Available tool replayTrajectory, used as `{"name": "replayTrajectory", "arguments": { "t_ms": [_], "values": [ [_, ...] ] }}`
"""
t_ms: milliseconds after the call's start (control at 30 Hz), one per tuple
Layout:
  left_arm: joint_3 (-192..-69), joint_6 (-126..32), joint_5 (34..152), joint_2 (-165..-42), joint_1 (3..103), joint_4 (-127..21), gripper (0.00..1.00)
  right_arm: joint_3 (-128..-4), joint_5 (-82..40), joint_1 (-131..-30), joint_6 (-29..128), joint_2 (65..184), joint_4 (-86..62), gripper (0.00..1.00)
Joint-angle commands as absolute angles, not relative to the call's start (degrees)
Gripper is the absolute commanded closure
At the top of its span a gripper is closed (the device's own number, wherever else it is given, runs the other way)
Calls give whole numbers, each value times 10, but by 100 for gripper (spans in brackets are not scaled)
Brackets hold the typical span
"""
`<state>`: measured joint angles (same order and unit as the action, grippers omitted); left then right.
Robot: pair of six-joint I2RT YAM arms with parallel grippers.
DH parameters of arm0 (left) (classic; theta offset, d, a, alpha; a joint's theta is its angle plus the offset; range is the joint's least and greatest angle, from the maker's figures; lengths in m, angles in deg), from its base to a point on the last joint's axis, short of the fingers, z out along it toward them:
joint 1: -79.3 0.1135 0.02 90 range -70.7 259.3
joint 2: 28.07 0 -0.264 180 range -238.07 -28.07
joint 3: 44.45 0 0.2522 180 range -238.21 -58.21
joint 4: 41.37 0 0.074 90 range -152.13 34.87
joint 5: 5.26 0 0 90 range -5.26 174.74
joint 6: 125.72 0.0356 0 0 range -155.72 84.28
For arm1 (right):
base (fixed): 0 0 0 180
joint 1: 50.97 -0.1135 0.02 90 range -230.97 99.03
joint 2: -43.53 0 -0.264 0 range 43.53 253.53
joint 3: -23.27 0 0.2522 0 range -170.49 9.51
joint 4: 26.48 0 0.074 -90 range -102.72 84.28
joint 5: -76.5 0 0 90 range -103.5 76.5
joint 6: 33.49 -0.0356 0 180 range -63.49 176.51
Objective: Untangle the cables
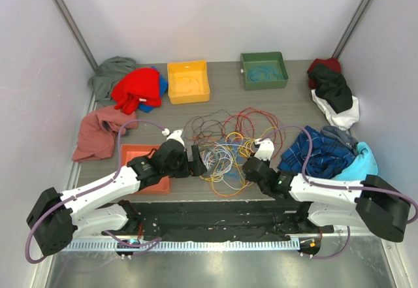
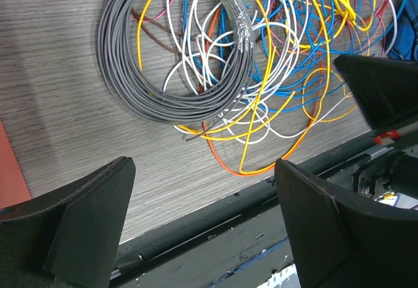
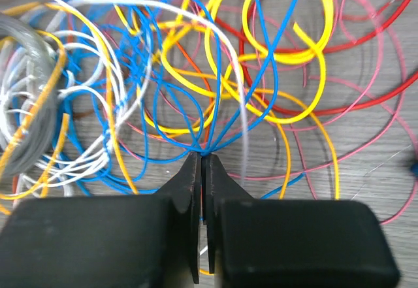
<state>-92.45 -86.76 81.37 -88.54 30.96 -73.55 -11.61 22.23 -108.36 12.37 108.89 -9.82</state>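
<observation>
A tangle of thin cables (image 1: 225,145) in red, yellow, orange, blue, white and grey lies on the table between my two arms. My right gripper (image 3: 203,157) is shut on several blue cable strands (image 3: 196,115) that fan out from its tips; in the top view it (image 1: 251,165) sits at the tangle's right edge. My left gripper (image 2: 202,196) is open and empty, above the table's near edge, just short of a grey cable coil (image 2: 130,72) and an orange loop (image 2: 248,167); in the top view it (image 1: 196,159) is at the tangle's left edge.
An orange-red tray (image 1: 130,154) lies under my left arm. A yellow bin (image 1: 188,81) and a green bin (image 1: 264,70) with cable inside stand at the back. Cloth garments lie at the left (image 1: 98,134), back left (image 1: 137,89), right (image 1: 323,151) and back right (image 1: 333,92).
</observation>
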Motion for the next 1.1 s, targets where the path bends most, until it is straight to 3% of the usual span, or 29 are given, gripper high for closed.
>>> {"name": "replayTrajectory", "arguments": {
  "t_ms": [0,167,267,500,833,1067],
  "values": [
    [-928,-872,815,-878,311,-713,7,-154,274,-1083,149,1015,-89,99],
    [-926,-872,813,-873,310,-711,7,-265,283,-1084,236,907,-31,99],
    [-926,-872,814,-871,311,-711,7,-373,285,-1083,302,906,5,99],
    [-923,-873,809,-848,311,-717,7,-624,241,-1084,421,966,31,99],
    [-913,-874,788,-802,310,-730,7,-770,203,-1083,462,1023,30,99],
    [-913,-870,782,-784,311,-718,6,-987,152,-1083,490,1098,15,99]
  ]
}}
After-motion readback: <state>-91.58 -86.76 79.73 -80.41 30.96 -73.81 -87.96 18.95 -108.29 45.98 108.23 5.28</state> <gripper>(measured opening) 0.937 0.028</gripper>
